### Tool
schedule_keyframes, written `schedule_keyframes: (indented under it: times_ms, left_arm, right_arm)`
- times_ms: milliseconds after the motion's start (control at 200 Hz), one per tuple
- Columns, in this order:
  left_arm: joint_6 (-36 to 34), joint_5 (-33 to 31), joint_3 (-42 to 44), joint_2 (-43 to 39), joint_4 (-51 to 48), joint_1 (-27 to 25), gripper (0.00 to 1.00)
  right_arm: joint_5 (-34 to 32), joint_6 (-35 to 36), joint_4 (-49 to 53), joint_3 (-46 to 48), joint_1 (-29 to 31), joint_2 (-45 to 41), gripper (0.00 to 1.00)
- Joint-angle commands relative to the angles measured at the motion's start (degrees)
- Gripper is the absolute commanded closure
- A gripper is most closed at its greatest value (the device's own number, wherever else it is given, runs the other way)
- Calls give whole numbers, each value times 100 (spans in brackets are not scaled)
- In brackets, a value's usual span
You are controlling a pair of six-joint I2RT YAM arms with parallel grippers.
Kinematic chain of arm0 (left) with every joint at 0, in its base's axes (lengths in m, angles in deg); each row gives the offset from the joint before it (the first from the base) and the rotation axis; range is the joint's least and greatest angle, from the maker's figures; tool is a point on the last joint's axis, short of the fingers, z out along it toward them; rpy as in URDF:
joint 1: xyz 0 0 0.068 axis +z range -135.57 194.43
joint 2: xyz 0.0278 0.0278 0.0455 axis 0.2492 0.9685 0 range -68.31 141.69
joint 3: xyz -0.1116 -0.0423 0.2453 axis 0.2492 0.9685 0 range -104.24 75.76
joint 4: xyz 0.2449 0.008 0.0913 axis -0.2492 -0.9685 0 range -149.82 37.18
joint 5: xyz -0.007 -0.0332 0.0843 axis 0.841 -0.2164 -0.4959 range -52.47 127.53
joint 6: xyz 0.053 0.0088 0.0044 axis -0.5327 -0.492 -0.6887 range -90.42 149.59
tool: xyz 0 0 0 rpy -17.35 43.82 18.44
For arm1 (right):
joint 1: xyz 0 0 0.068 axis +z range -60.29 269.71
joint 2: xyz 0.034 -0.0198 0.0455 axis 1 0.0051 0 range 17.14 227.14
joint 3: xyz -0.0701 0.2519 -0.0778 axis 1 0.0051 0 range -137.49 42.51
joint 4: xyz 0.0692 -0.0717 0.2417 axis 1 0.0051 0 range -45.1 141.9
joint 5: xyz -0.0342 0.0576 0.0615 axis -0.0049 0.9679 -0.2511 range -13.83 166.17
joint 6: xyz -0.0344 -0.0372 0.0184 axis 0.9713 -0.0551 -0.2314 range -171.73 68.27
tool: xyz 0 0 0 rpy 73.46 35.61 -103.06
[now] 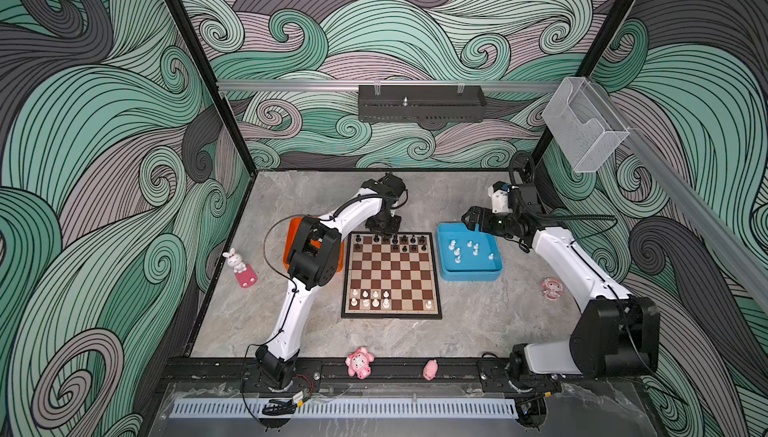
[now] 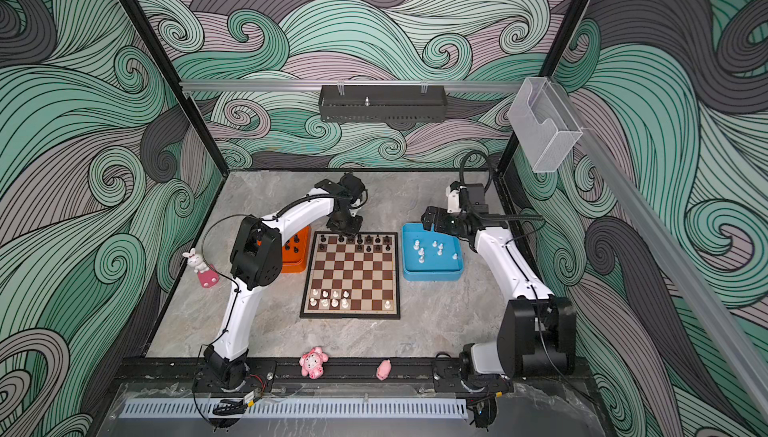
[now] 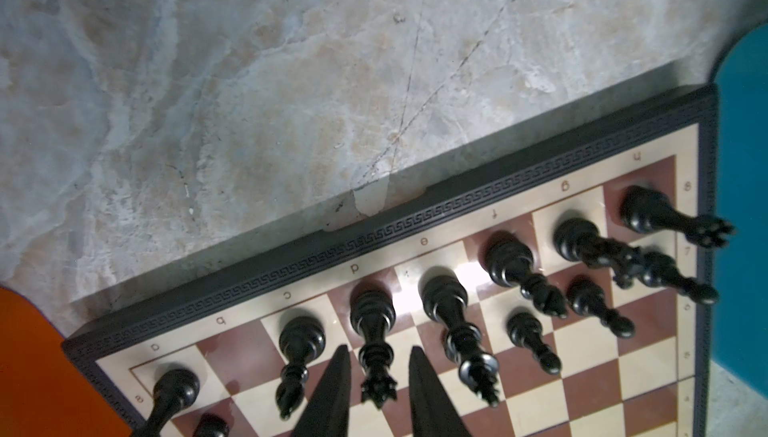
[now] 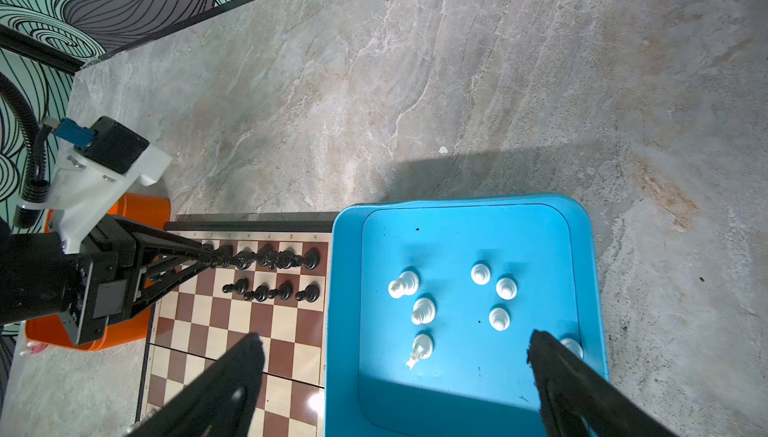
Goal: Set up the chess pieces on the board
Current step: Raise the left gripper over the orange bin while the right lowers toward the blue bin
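1. left wrist view: my left claw (image 3: 379, 349) is only narrowly parted. its two tapered matte black fingers (image 3: 332, 389) flank the spiked crown of the black queen (image 3: 372, 314), and a sliver of board shows on either side of the piece, so i grip nothing.
2. the queen stands upright on the dark square lettered d in the far row. it is glossy and ringed with turned collars.
3. the board (image 1: 392, 277) lies flat in the middle of the worktop (image 1: 478, 331), a grey marbled slab with fine scratches. it has shiny brown and cream checks, a pale lettered margin and a black rim embossed with a key pattern.
4. the other black pieces (image 1: 409, 240) stand in the two far rows, all slim, glossy and round-footed.
5. white pieces (image 1: 370, 297) cluster in the two near rows toward the left corner, and one more stands apart near the right corner.
6. my right claw (image 4: 395, 337) gapes wide and empty above the blue tray (image 1: 469, 277), a smooth plastic tray with rounded corners just beside the board. seven loose white chessmen (image 4: 423, 310) stand scattered on its floor, one half hidden behind my finger.
7. an orange tray (image 2: 297, 264) on the board's other side holds a few black chessmen (image 2: 293, 243).
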Motion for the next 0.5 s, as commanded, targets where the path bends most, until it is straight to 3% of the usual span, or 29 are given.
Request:
schedule_keyframes:
  times_ms: [0,370,495]
  left_arm:
    - [26,-64,-35,-238,-144,-41,71]
    - [77,-151,71,-708,-232,-41,71]
    - [170,-289,127,-1019,-315,-41,65]
  right_arm:
    - [64,-19,-12,17,-28,26,1]
    - [108,-23,126,-77,-28,39,1]
    - [37,-130,211,-190,-28,140,1]
